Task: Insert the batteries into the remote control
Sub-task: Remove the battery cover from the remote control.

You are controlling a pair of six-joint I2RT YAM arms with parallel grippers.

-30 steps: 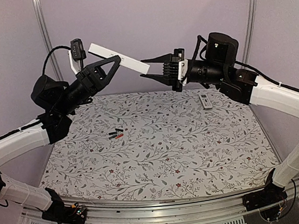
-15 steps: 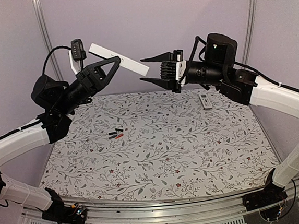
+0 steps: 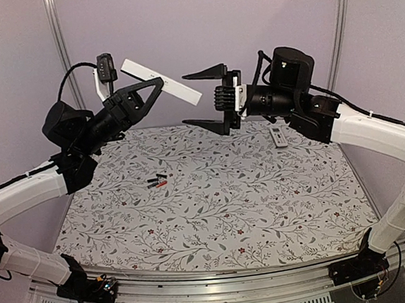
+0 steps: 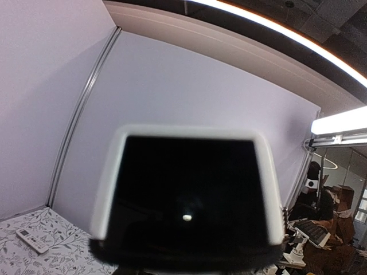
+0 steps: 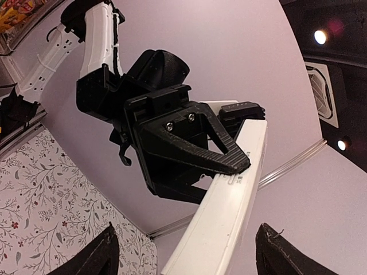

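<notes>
My left gripper (image 3: 155,85) is shut on a long white remote control (image 3: 175,86), holding it tilted high above the table. In the right wrist view its ribbed black finger (image 5: 229,163) presses on the remote control (image 5: 229,212). The left wrist view shows the remote control (image 4: 186,200) end-on, dark and blurred, hiding the left fingers. My right gripper (image 3: 185,99) faces it, open wide. The remote's free end sits between the right fingertips (image 5: 106,252) without touching them. The batteries (image 3: 158,181), small black and red cylinders, lie on the floral table at left of centre.
A small grey remote-like piece (image 3: 278,137) lies flat near the table's far right, also seen as a small piece (image 4: 31,240) in the left wrist view. The flowered tablecloth (image 3: 221,206) covers the table. A purple wall with metal posts (image 3: 54,37) stands behind.
The right gripper's jaws have spread from nearly closed at the remote's free end to wide open. The left gripper and the remote have stayed in place.
</notes>
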